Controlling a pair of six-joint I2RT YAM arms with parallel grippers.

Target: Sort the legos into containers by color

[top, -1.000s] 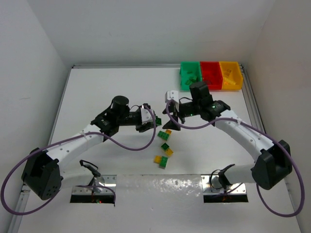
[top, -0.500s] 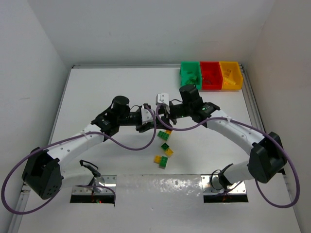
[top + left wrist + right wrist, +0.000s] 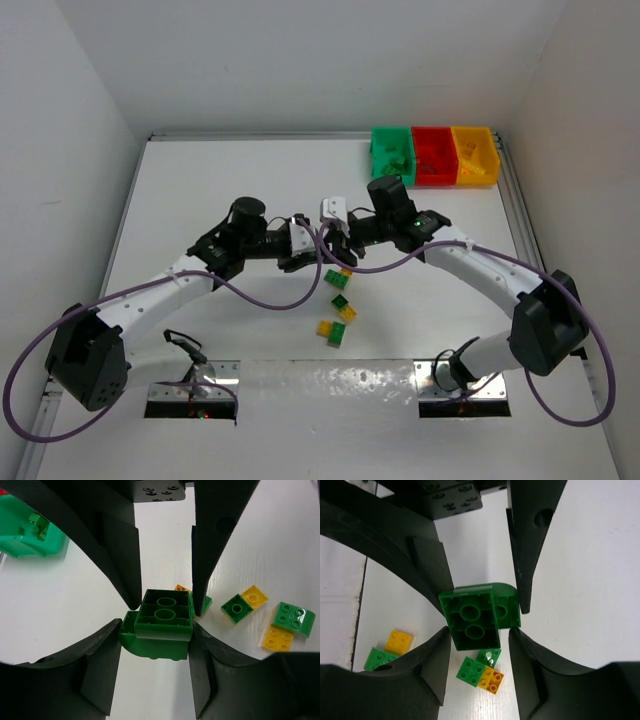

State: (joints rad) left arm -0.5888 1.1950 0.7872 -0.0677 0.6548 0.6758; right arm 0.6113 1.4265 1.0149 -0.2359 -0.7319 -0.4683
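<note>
A stack of green legos (image 3: 325, 249) hangs above the table's middle, held from both ends. My left gripper (image 3: 312, 253) is shut on its near end (image 3: 162, 627). My right gripper (image 3: 338, 246) faces it, and its fingers (image 3: 131, 570) close on the stack's other end (image 3: 472, 617). Loose green and yellow legos (image 3: 340, 305) lie on the table below. Some show in the left wrist view (image 3: 244, 603) and the right wrist view (image 3: 481, 672). The green bin (image 3: 391, 156), red bin (image 3: 433, 155) and yellow-orange bin (image 3: 474, 155) stand joined at the far right.
White walls close the table on the left, back and right. A metal rail (image 3: 515, 210) runs along the right edge. Purple cables (image 3: 270, 300) loop from both arms. The green bin (image 3: 30, 537) holds some green pieces.
My right gripper has moved a little left to the green stack in my left gripper and closed around its far end. The left arm has stayed still.
</note>
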